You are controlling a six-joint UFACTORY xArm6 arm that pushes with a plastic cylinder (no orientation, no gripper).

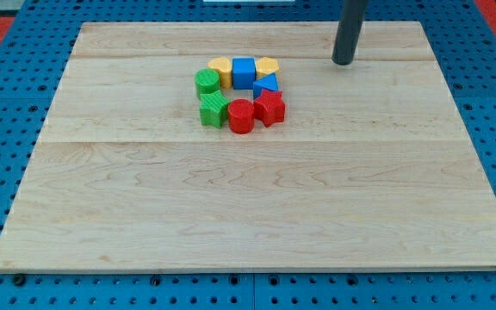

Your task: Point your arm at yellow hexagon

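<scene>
Jaws do not exist on this arm; it ends in a plain dark rod, and my tip rests on the wooden board near the view's top, to the right of the block cluster and apart from it. Going left to right across that cluster: a green cylinder with a green block below it; a yellow heart at the top left, well left of my tip; a blue cube beside it; a red cylinder at the bottom; a blue triangle; a second yellow block above it, nearest my tip; and a red block.
</scene>
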